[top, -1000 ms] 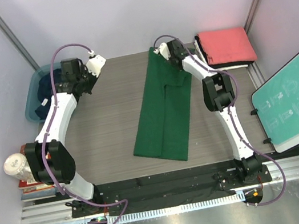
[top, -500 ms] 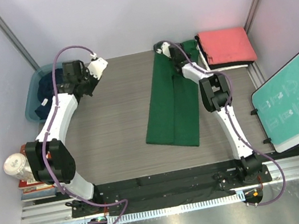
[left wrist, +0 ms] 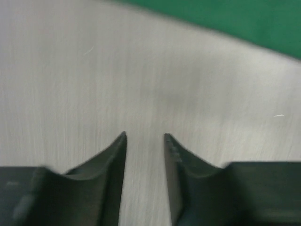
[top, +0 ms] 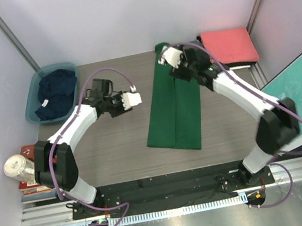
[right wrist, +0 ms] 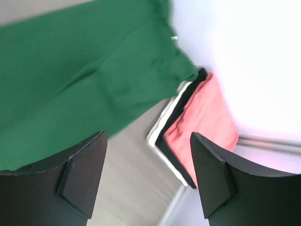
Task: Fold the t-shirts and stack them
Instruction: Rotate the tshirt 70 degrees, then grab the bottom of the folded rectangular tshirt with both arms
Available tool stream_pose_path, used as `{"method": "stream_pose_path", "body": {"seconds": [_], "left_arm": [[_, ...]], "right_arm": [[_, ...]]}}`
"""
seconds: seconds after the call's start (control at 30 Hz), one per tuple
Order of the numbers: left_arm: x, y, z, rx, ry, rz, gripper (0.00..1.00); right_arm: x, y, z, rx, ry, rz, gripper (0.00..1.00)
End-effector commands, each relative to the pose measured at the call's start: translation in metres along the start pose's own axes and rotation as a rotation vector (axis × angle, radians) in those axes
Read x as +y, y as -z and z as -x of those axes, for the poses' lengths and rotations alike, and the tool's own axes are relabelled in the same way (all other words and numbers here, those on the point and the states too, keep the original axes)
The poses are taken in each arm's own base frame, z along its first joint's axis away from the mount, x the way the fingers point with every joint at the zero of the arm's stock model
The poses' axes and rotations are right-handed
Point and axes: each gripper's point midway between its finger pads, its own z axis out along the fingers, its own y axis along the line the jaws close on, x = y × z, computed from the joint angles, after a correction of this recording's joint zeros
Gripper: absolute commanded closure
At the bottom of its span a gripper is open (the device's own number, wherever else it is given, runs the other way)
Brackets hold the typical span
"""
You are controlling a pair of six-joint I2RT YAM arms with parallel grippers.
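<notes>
Top external | tub [top: 31,105] holds navy tee [top: 57,93] | left fingers [left wrist: 110,179] ajar, right fingers [right wrist: 82,174] wide, empty

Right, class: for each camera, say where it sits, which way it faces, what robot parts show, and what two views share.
Top external: fixed overhead, looking down at the table; left arm and right arm show.
Left wrist: faces the table; left end effector slightly open.
Right wrist: faces green t-shirt and coral-red t-shirt; right end effector open.
Shared: all three see the green t-shirt.
</notes>
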Motion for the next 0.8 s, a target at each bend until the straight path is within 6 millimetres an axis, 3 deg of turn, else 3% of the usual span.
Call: {"method": "stream_pose_path", "body": {"seconds": [0.0,0.07,0.17,0.27,0.43,0.5,0.53,0.6,0.63,0.77], "left_arm": [[-0.06,-0.014,0.031,-0.096,-0.241,-0.156,0.6],[-0.077,-0.024,0.037,-0.07,-0.314,-0.169,0.55],[-0.1,-0.026,0.043,-0.043,-0.35,-0.19,0.35],[-0.125,-0.017,0.054,-0.09,-0.43,-0.218,0.0],[-0.162,-0.011,0.049,-0.162,-0.627,-0.269,0.0],[-0.17,-0.013,0.043,-0.173,-0.658,-0.289,0.0],[-0.171,-0.014,0.043,-0.18,-0.665,-0.287,0.0],[-0.181,-0.02,0.036,-0.193,-0.694,-0.314,0.0],[-0.177,-0.025,0.039,-0.211,-0.716,-0.282,0.0],[-0.181,-0.041,0.036,-0.232,-0.723,-0.285,0.0]], "right_arm": [[0.101,0.05,-0.065,0.075,0.282,0.357,0.23],[0.128,0.079,-0.078,0.015,0.347,0.424,0.23],[0.156,0.113,-0.088,-0.064,0.42,0.508,0.21],[0.179,0.139,-0.102,-0.101,0.474,0.575,0.2],[0.215,0.167,-0.116,-0.183,0.543,0.656,0.2],[0.217,0.172,-0.117,-0.23,0.596,0.626,0.2],[0.228,0.174,-0.127,-0.235,0.613,0.647,0.2],[0.232,0.18,-0.128,-0.313,0.711,0.618,0.19],[0.247,0.181,-0.144,-0.324,0.745,0.647,0.19],[0.264,0.175,-0.152,-0.401,0.807,0.607,0.15]]}}
